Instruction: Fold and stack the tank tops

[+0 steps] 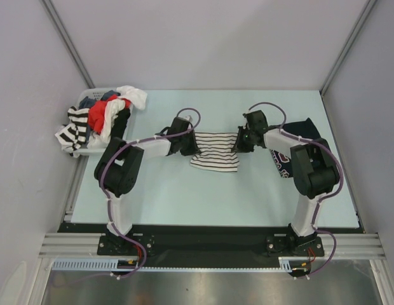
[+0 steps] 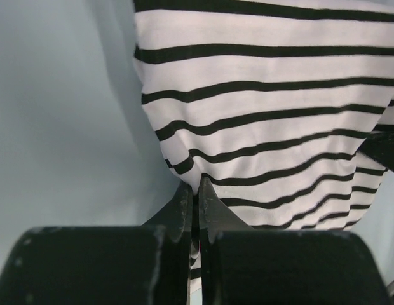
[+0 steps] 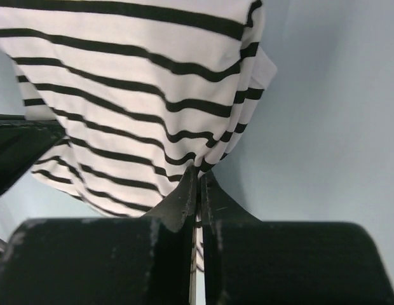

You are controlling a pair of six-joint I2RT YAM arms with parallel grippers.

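The white tank top with thin dark stripes [image 1: 215,152] hangs between my two grippers over the middle of the table. My left gripper [image 1: 193,143] is shut on its left edge, and the cloth [image 2: 260,114] is pinched between the black fingertips [image 2: 184,202]. On the opposite side my right gripper [image 1: 239,141] is shut on its right edge, with the striped cloth [image 3: 133,95] squeezed at the fingertips [image 3: 210,189]. The dark navy tank top [image 1: 292,143] lies flat at the right, mostly hidden under my right arm.
A white basket [image 1: 95,147] at the table's far left holds a heap of clothes, with a red piece [image 1: 103,114] and a black-and-white striped piece [image 1: 75,126] spilling over. Grey walls close in the table on three sides.
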